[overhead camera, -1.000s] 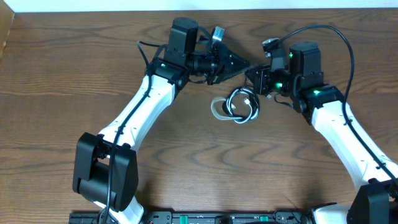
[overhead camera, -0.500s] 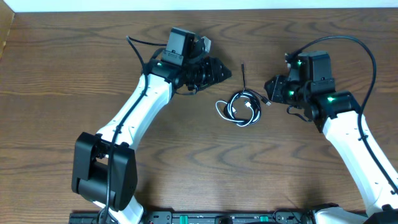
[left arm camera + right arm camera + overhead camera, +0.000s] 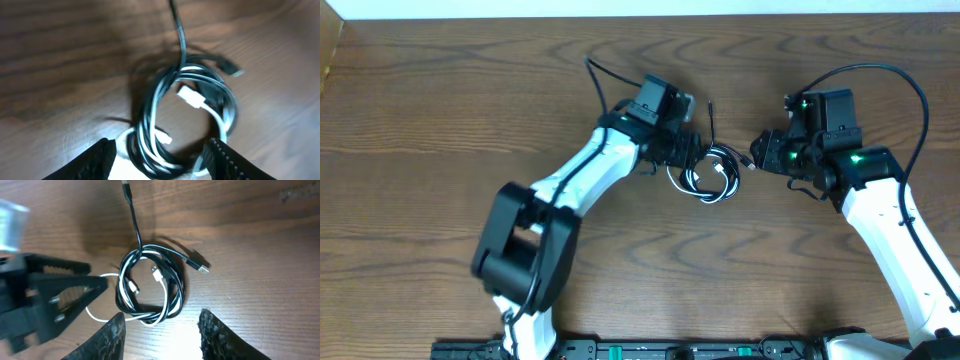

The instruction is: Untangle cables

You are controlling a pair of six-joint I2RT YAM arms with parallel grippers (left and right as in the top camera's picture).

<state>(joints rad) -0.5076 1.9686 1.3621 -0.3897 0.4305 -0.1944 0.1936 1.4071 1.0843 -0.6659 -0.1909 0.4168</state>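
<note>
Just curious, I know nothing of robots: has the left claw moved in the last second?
Yes. The left gripper has moved away from the table's far edge, down to the left side of the cable bundle.

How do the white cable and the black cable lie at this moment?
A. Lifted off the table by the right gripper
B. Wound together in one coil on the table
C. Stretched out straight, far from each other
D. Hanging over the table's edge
B: the cables form one shared coil that lies flat on the table, with two black ends running out.
</note>
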